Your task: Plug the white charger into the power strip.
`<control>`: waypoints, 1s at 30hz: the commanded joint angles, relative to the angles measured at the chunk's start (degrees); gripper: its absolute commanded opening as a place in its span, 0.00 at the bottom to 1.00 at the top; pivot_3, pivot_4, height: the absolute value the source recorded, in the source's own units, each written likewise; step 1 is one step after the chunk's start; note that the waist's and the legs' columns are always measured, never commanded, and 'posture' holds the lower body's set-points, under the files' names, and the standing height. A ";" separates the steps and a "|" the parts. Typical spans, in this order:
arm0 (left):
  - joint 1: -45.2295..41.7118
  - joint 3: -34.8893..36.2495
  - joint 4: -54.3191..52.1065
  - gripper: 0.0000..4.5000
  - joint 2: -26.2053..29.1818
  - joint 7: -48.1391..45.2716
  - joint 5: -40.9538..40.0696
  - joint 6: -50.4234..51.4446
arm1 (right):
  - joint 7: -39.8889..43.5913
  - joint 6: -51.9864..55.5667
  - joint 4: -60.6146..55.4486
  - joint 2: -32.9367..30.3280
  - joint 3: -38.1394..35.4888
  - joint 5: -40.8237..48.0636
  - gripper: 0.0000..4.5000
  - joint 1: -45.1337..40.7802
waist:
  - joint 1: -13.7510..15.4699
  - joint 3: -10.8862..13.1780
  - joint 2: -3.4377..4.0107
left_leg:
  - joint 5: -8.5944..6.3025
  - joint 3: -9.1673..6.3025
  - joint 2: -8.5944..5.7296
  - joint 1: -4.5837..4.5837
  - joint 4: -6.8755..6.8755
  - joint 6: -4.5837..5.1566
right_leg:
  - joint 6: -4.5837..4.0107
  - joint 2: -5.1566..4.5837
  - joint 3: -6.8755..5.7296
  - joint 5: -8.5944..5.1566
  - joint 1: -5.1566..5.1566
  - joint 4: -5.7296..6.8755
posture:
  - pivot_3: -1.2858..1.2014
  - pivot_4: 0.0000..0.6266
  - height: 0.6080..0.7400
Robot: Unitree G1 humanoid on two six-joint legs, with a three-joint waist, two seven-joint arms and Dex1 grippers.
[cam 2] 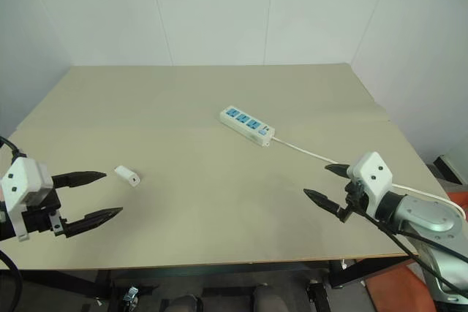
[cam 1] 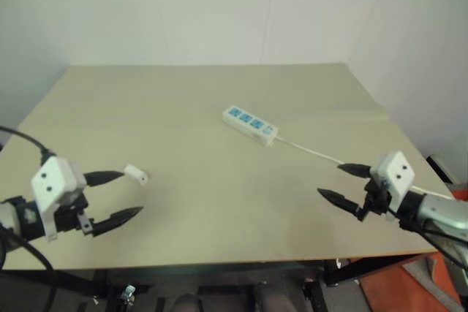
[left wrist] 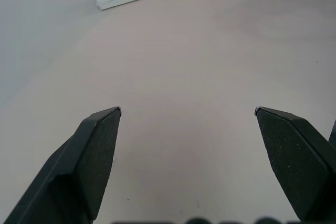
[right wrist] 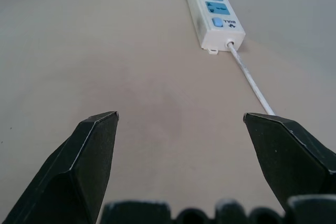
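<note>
Just past the tips of my left hand (cam 1: 115,197) lies the white charger (cam 1: 136,174), close beside the upper finger and not touching it as far as I can tell; the hand is spread wide and holds nothing. My right hand (cam 2: 325,183) is spread just as wide and empty, hovering over the near right part of the surface (cam 1: 212,115). Ahead of that hand and a little toward my left sits the power strip (cam 2: 248,125), lying flat and slantwise, well apart from both hands, with its thin cord (right wrist: 251,82) running back from the switch end toward my right hand and passing close by it.

I judge the charger to be light, stiff and smooth plastic, small enough to skid or tip if a finger nudges it before the pinch is square. I would take it across its two broad flat sides, leaving the pronged face free; which face carries the prongs I cannot make out. The strip looks light too and may slide on this smooth surface when the charger is pushed in, so I would expect to steady it with the right hand at the cord end.

Beside the blue switch the right wrist view shows the printed word "BULL"; I can read no other writing.
</note>
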 commanded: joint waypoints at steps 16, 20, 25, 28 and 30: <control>-6.99 -4.59 1.35 0.99 -0.52 3.15 -3.12 -1.69 | -2.64 -3.56 8.21 3.16 5.01 -4.49 1.00 -11.26 | -0.21 0.00 -0.01 | 0.00 0.01 0.01 0.02 0.00 0.00 | 0.01 0.01 0.00 0.01 0.01 -0.01 | 0.52 0.24 1.00; -13.60 -8.36 3.24 0.99 -2.04 6.42 -4.53 -0.46 | -5.74 -6.24 19.60 7.34 9.74 -9.65 1.00 -21.90 | -0.27 0.02 -0.01 | 0.00 0.02 0.01 0.05 -0.01 0.00 | 0.03 0.04 0.02 0.08 0.01 0.00 | 0.52 0.24 1.00; -18.23 -14.29 6.19 0.99 -2.16 5.66 -3.75 -2.32 | -6.05 -11.88 38.52 13.63 14.45 -13.89 1.00 -34.88 | -0.38 0.02 0.00 | -0.01 0.00 0.01 -0.09 -0.11 -0.02 | -0.05 0.05 0.02 0.04 -0.08 -0.07 | 0.52 0.24 1.00; -19.71 -16.63 7.56 0.99 -2.20 5.30 -3.10 -3.63 | -6.94 -16.74 50.33 16.95 16.54 -17.09 1.00 -41.34 | -0.41 0.03 0.01 | -0.01 -0.01 0.01 -0.14 -0.10 -0.02 | -0.01 0.04 0.03 0.14 -0.09 -0.16 | 0.52 0.24 1.00; -20.23 -17.40 8.15 0.99 -2.28 5.09 -3.08 -4.32 | -7.81 -21.22 60.22 19.09 17.86 -19.56 1.00 -46.25 | -0.39 0.03 0.01 | -0.01 -0.02 0.02 -0.13 -0.10 -0.02 | -0.04 0.04 0.02 0.18 -0.08 -0.17 | 0.52 0.24 1.00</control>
